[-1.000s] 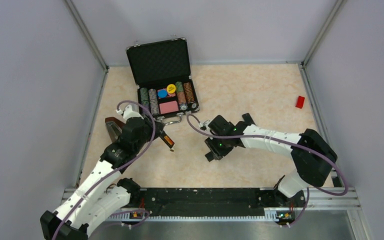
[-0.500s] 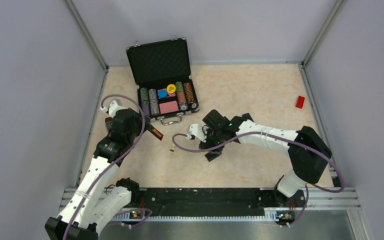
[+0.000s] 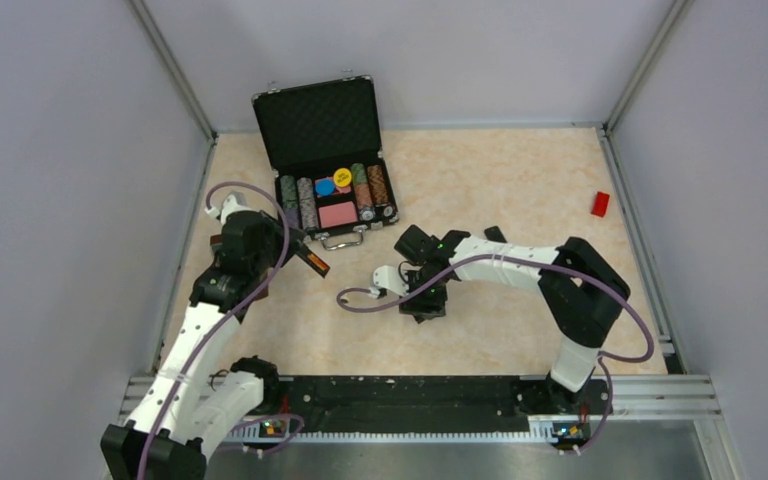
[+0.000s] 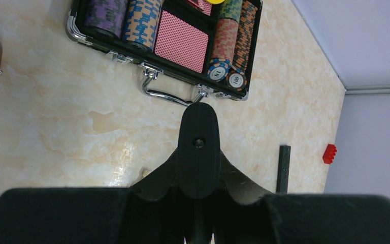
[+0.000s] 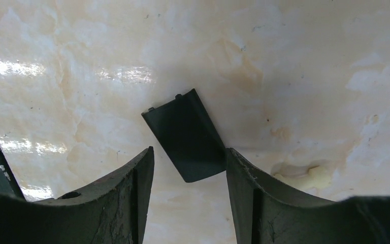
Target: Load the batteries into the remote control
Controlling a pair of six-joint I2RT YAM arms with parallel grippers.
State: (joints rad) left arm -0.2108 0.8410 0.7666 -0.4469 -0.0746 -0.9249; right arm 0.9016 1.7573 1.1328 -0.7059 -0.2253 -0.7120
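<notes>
Marbled beige tabletop (image 3: 500, 180), glossy under the lights, sits beneath the remote control (image 4: 198, 147), a slim black bar that my left end effector (image 4: 198, 170) has carried leftward and now clamps end-on, raised near the chip case (image 3: 318, 125). Meanwhile the right end effector (image 5: 189, 155) has swung in low, fingers (image 5: 127, 198) spread wide either side of the matte back cover (image 5: 185, 134), a small tabbed plastic slab lying flat. Cover pick-up looks next, I judge; the batteries I cannot pick out anywhere.

The back cover (image 5: 188, 134) is laid on the worktop (image 5: 294, 61) between the right claw's (image 5: 188, 152) jaws, nearer than the case (image 3: 318, 125).
</notes>
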